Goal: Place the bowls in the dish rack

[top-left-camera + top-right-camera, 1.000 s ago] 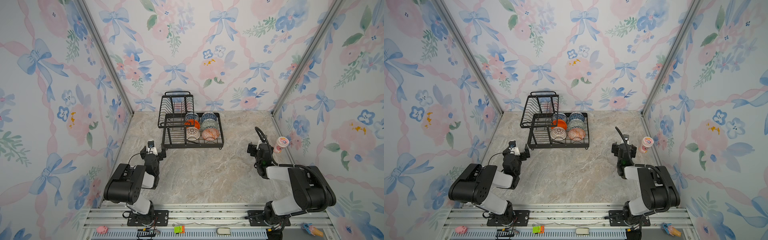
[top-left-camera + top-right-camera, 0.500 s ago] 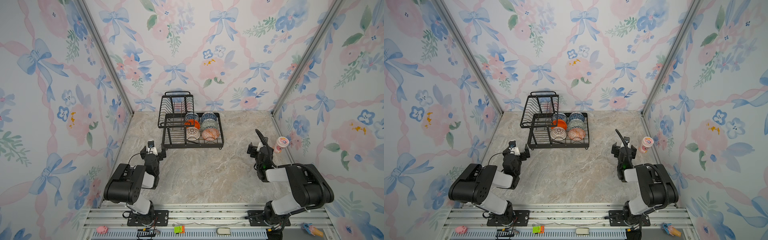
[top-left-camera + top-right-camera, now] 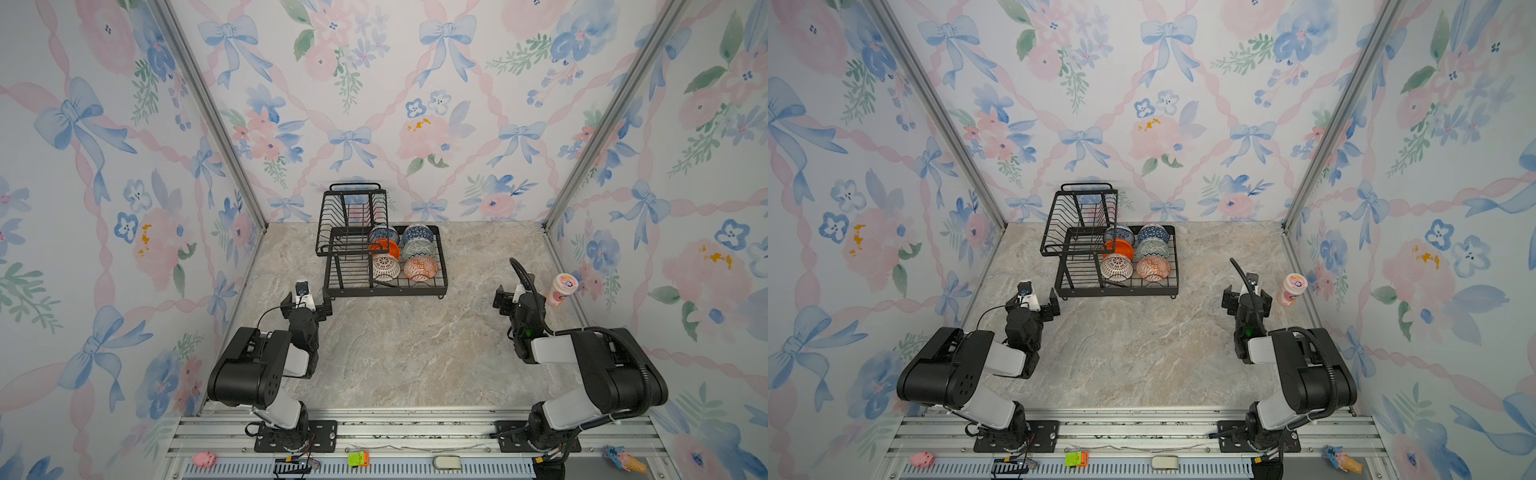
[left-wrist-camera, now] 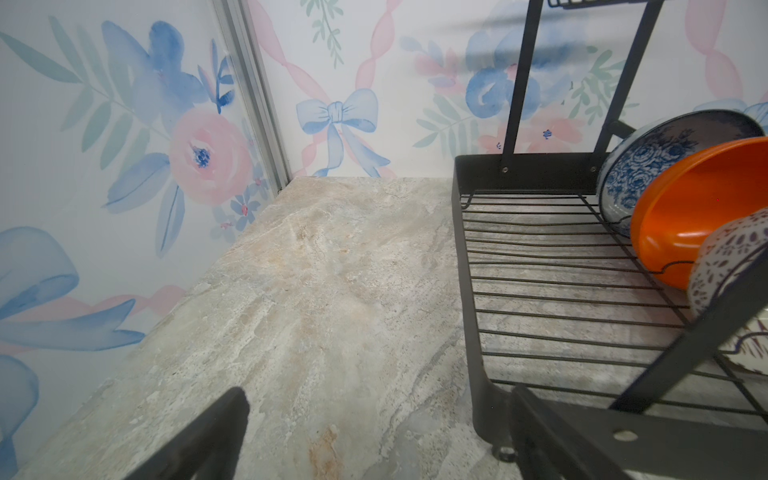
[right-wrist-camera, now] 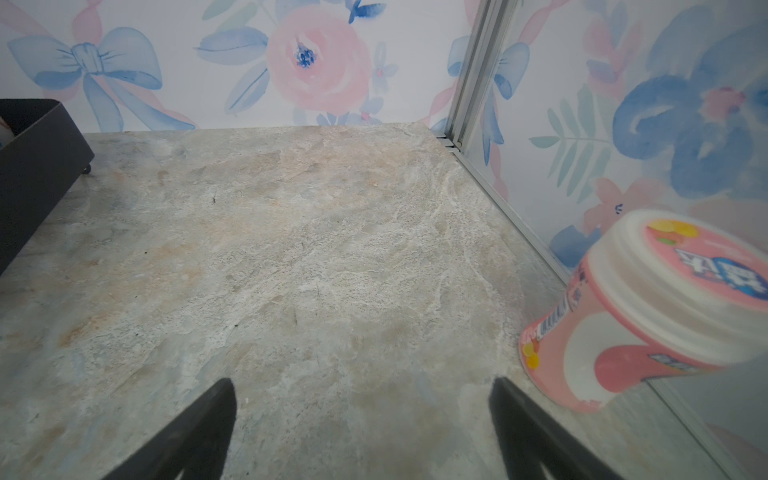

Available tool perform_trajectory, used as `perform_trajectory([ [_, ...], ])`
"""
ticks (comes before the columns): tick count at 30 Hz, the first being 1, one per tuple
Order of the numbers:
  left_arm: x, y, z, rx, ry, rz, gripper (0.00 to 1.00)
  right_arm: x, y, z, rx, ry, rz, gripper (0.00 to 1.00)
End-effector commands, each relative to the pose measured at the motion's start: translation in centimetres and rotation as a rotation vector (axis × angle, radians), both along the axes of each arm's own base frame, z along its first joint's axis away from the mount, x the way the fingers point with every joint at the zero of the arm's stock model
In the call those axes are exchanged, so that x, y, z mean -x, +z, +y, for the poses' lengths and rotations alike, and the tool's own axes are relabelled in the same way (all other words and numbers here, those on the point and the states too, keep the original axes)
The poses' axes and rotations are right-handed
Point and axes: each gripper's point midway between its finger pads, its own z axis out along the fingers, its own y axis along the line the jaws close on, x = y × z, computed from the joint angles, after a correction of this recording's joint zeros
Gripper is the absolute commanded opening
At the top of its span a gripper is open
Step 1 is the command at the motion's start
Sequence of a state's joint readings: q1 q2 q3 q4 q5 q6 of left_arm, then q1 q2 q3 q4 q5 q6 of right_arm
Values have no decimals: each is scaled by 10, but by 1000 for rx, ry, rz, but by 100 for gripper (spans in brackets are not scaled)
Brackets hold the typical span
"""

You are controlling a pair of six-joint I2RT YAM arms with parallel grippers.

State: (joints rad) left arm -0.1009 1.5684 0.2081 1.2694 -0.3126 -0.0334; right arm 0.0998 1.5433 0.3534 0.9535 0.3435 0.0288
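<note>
The black wire dish rack [image 3: 386, 291] stands on the marble-look tabletop [image 3: 415, 353], toward the back wall and a little left of the middle. All six bowls are in its base tray. They sit on edge in two rows of three, on the tray's right part beside the raised upper basket [image 3: 357, 192].

- **Back of the tray:** the blue-white floral bowl [image 3: 383, 234] and the blue geometric bowl [image 3: 417, 234].
- **Middle:** the plain orange bowl [image 3: 385, 248] and the pale green patterned bowl [image 3: 419, 250].
- **Front:** the white bowl with dark radial lines [image 3: 385, 267] and the orange-white patterned bowl [image 3: 420, 268].

In the left wrist view the floral, orange and white bowls lean the same way, each overlapping the one behind it.

The left hand [image 3: 306, 303] sits low at the rack's near left corner, its fingers spread wide with nothing between them. One finger lies right against that corner, but I cannot tell whether it touches the frame.

The right hand [image 3: 519, 297] is near the right wall, also spread wide and empty, over bare tabletop. The tall pink cup [image 3: 561, 289] stands upright just beside it, well apart from the rack.
</note>
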Motion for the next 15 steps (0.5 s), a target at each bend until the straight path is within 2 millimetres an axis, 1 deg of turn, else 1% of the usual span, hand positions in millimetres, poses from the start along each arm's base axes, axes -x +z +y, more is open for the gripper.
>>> perform_trajectory([
  [1, -4, 2, 1, -8, -3, -5, 98, -5, 3, 1, 3, 8, -8, 97],
  [15, -3, 2, 1, -8, -2, -4, 98, -6, 3, 2, -2, 19, -6, 97],
])
